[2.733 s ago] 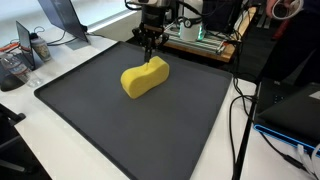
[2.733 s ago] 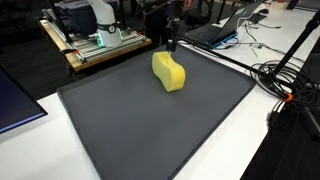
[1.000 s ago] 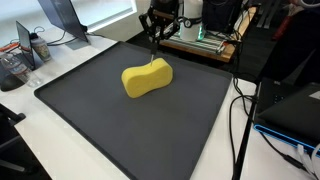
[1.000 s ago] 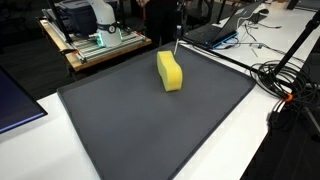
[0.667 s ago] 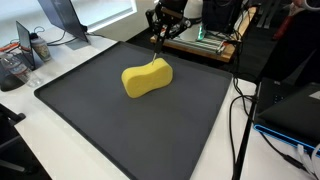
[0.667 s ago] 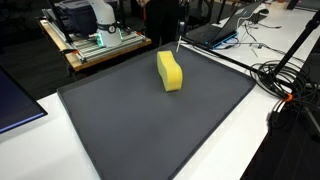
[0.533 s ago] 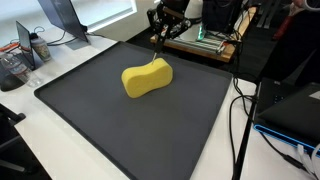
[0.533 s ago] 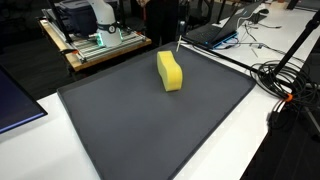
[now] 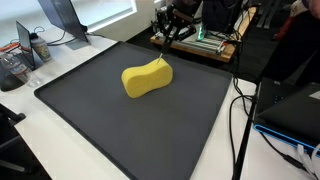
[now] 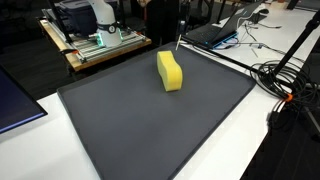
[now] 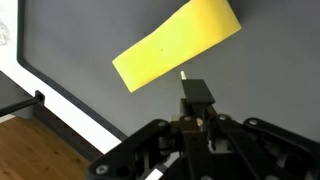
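A yellow, waisted sponge lies on the far half of a dark grey mat. My gripper hangs above the mat's far edge, just beyond the sponge and clear of it. In the wrist view the sponge lies ahead of the gripper, whose jaws are pressed together. A thin pale stick pokes out from between them, and its tip points toward the sponge without touching it.
A wooden board with electronics stands behind the mat. Cables and a laptop lie to one side. Desk clutter sits at the other side, and a dark box stands past the mat's edge.
The gripper has risen off the sponge and drifted back toward the mat's far edge, staying shut. The sponge lies about where it was.
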`<state>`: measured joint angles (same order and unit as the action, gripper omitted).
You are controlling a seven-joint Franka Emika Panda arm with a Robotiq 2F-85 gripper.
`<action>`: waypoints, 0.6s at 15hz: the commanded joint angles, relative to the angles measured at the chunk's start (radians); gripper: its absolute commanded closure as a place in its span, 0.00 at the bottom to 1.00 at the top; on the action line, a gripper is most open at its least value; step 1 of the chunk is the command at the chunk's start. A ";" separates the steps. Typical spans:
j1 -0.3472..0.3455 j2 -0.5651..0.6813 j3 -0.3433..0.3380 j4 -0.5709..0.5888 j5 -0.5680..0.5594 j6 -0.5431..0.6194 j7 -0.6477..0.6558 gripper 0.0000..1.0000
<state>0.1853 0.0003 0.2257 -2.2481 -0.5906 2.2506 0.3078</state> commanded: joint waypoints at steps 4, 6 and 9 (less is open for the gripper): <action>0.079 0.149 0.017 0.153 -0.244 -0.198 0.282 0.97; 0.099 0.191 0.016 0.199 -0.240 -0.242 0.309 0.97; 0.098 0.170 0.008 0.169 -0.214 -0.212 0.283 0.88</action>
<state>0.2726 0.1710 0.2447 -2.0801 -0.8079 2.0390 0.5932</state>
